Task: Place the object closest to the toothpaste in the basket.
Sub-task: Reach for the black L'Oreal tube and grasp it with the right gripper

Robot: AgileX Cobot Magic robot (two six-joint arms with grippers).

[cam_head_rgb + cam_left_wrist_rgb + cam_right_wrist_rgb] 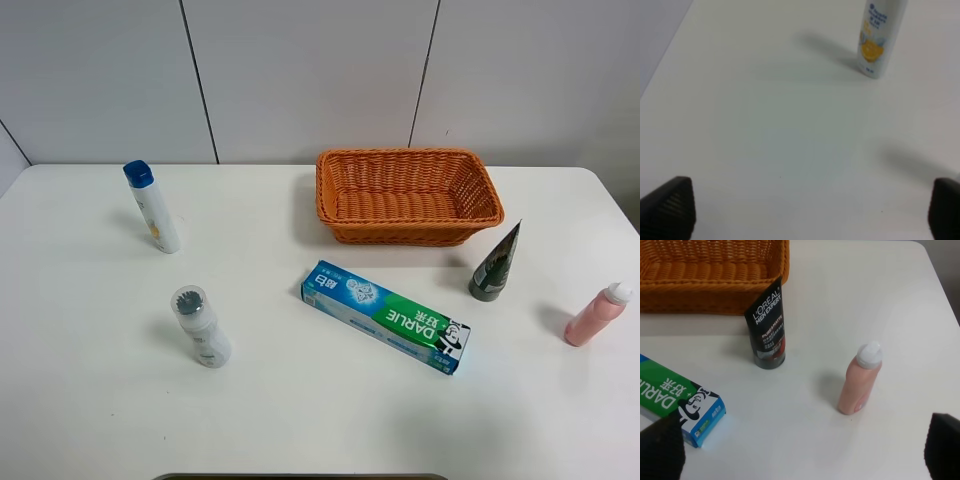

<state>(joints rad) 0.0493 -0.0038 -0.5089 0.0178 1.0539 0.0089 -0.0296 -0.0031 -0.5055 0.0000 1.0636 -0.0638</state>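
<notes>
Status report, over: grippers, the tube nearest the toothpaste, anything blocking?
Left gripper, right gripper open, empty. Black L'Oreal tube standing, untouched, beside blue-green toothpaste box. Path to orange wicker basket unobstructed.

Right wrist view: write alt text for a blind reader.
A dark L'Oreal tube stands cap-down on a white table beside a wicker basket. A pink bottle with a white cap stands nearby, and one end of a Darlie toothpaste box shows. The open pincer holds nothing.
</notes>
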